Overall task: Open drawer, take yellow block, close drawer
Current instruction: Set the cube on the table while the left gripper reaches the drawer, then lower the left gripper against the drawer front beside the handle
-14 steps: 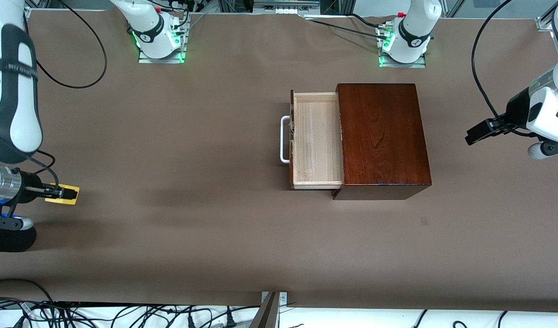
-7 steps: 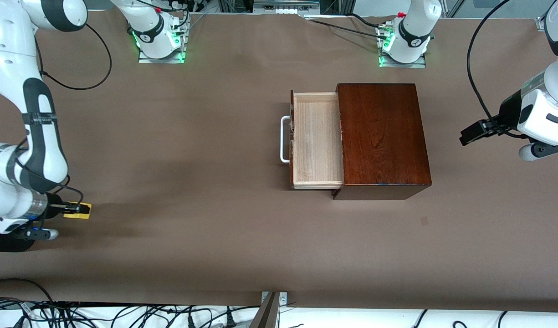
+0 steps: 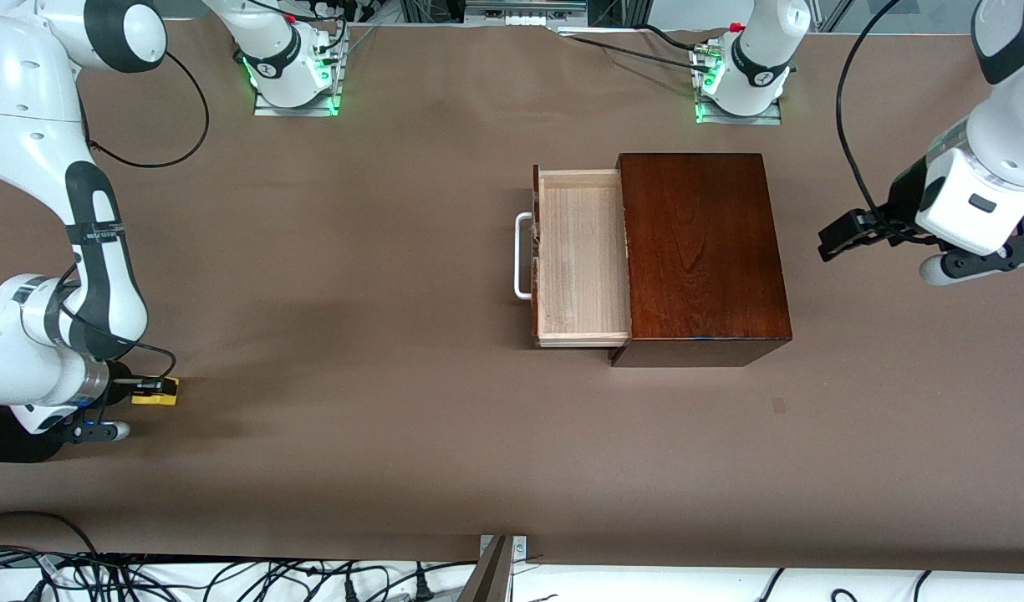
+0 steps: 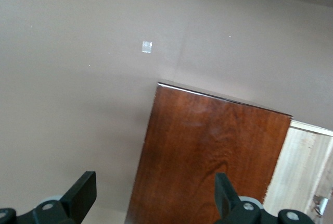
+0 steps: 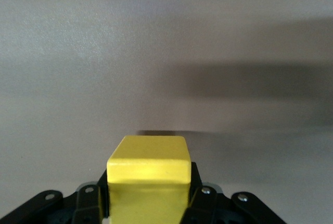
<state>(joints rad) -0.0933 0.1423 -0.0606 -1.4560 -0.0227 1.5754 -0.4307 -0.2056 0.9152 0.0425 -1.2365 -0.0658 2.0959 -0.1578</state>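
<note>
Right gripper (image 3: 148, 386) low over the table (image 3: 378, 418) at the right arm's end, fingers (image 5: 200, 195) clamped on the yellow block (image 3: 162, 393), well apart from the wooden box (image 3: 702, 251); drawer (image 3: 580, 255) pulled out toward the right arm's end, tray bare; left gripper (image 3: 838, 238) spread wide, holding nothing, above the table beside the box.

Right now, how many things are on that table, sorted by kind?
Wooden boxes: 1, the dark box with its drawer pulled open.
Yellow blocks: 1, the block gripped by the right gripper.
Robot arms: 4; the left gripper waits open.
Total: 6.
</note>
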